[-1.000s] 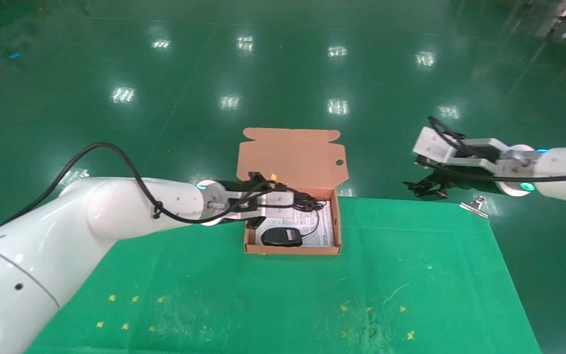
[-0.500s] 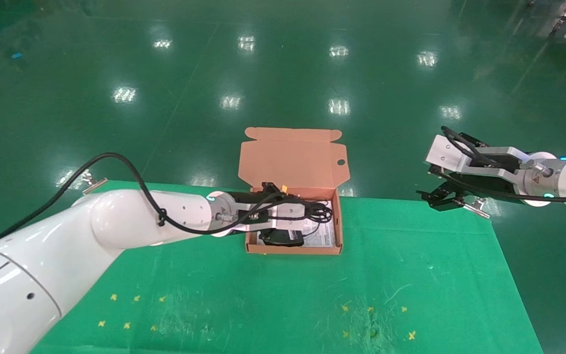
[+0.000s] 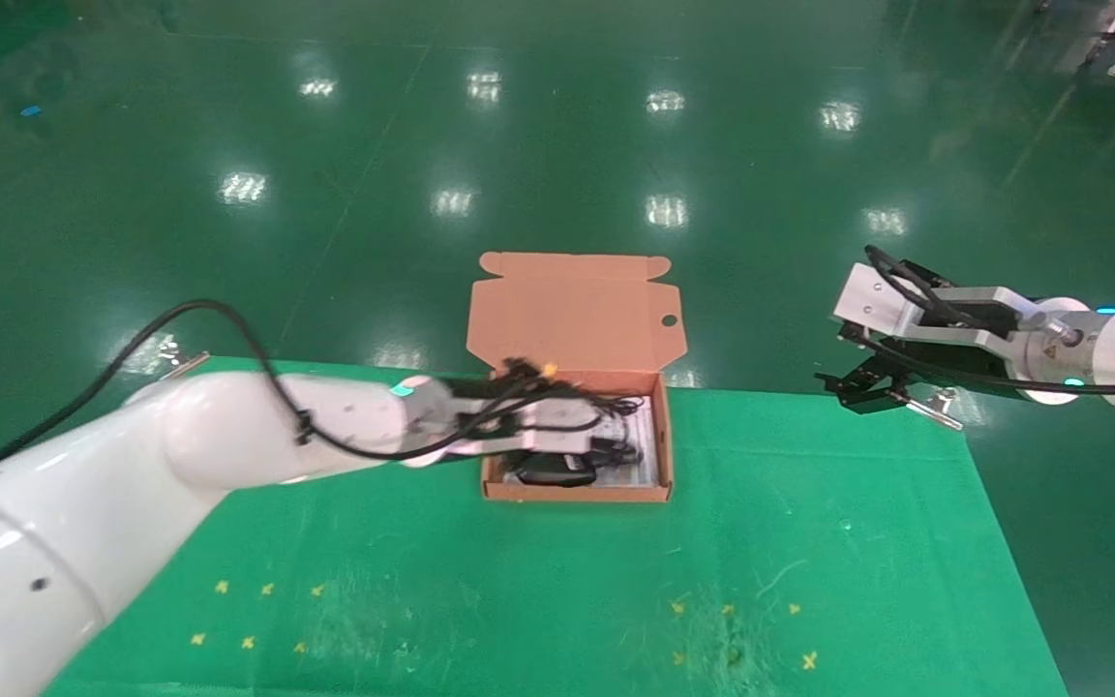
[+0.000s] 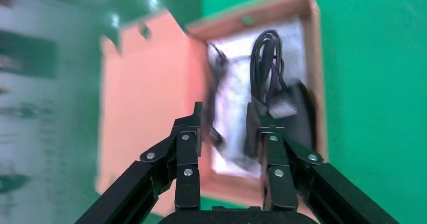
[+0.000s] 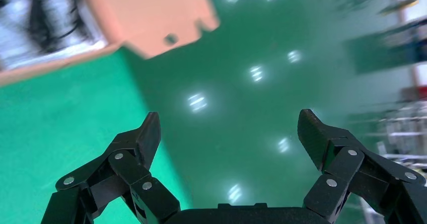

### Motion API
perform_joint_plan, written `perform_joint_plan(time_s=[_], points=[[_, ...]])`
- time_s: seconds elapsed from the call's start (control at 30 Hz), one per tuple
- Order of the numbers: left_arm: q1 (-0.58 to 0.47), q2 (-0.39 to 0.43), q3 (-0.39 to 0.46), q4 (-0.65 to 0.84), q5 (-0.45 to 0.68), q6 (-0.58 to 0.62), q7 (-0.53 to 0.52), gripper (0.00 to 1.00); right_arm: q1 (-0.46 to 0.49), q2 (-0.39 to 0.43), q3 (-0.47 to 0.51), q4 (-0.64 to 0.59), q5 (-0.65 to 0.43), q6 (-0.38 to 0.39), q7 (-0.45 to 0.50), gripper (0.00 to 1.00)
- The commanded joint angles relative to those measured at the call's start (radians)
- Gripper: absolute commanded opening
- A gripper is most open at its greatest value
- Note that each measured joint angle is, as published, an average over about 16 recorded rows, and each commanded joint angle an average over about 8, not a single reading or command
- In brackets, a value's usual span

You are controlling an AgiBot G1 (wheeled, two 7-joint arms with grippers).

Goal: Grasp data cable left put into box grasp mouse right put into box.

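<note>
The salmon-orange box (image 3: pixel 577 492) stands open at the table's far edge, lid flap up. The black mouse (image 3: pixel 553 471) lies in its near part on the white printed sheet. My left gripper (image 3: pixel 611 447) is above the box. In the left wrist view the left gripper (image 4: pixel 224 116) is open, with the sheet and some black cable showing between the fingers. The coiled black data cable (image 4: pixel 267 63) lies in the box (image 4: pixel 314 58) just past the fingertips, partly over the mouse (image 4: pixel 302 118). My right gripper (image 3: pixel 853 387) is open and empty over the floor, off the table's far right; in its own view (image 5: pixel 229 133) the jaws stand wide apart.
A metal clip (image 3: pixel 935 402) holds the green cloth at the table's far right corner, close under the right gripper. Yellow cross marks (image 3: pixel 267 588) dot the cloth near me. The box lid (image 5: pixel 151 12) shows in the right wrist view.
My left gripper has risen a little above the box and begun to open, letting the data cable go onto the sheet and mouse. The right arm has risen a little in the last half second.
</note>
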Motion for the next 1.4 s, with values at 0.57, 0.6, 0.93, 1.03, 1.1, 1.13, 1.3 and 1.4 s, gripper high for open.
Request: perform_joint_plan(time_s=[0.57,0.6,0.93,1.03,1.1,1.13,1.3,1.4], points=[[-0.094,-0.114,-0.05,-0.12,0.053,0.015,-0.187,1.0,0.062,-0.028,0.04,-0.003,-0.004,-0.027,-0.055,1.0],[-0.085,-0.121,-0.06,-0.126,0.039,0.027,-0.187,1.0,0.053,-0.024,0.05,0.001,0.01,-0.037,-0.056,1.0],[0.016,-0.211,-0.19,-0.195,-0.125,0.168,-0.193,1.0,-0.058,0.015,0.166,0.056,0.185,-0.16,-0.075,1.0],[0.046,-0.238,-0.229,-0.215,-0.174,0.21,-0.194,1.0,-0.091,0.027,0.201,0.072,0.237,-0.197,-0.081,1.0],[0.066,-0.256,-0.255,-0.229,-0.207,0.239,-0.195,1.0,-0.113,0.035,0.224,0.083,0.271,-0.221,-0.085,1.0],[0.076,-0.265,-0.268,-0.236,-0.224,0.253,-0.196,1.0,-0.124,0.039,0.236,0.089,0.289,-0.234,-0.087,1.0],[0.127,-0.31,-0.333,-0.271,-0.307,0.324,-0.199,1.0,-0.18,0.058,0.294,0.116,0.376,-0.296,-0.096,1.0],[0.159,-0.339,-0.373,-0.293,-0.358,0.368,-0.2,1.0,-0.214,0.071,0.331,0.133,0.431,-0.334,-0.102,1.0]])
